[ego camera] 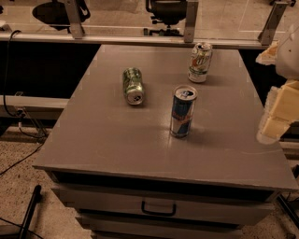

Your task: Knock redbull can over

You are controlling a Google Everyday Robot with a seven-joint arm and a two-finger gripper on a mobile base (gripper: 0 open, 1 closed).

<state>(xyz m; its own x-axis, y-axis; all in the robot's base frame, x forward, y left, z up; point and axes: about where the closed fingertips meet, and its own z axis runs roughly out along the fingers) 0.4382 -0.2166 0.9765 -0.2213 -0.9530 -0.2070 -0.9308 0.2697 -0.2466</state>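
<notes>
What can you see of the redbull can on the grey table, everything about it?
The redbull can is slim and tall and looks like metal, blue and silver with a red logo and a silver top showing its tab. It stands upright, right of centre on the grey table, touching only the tabletop. The gripper hangs by the table's right edge, apart from the can.

Dim room around a grey cabinet (117, 135)
Speckled floor (18, 182) lay at lower left; an office chair (168, 11) stood at top centre behind a metal rail (117, 39).
</notes>
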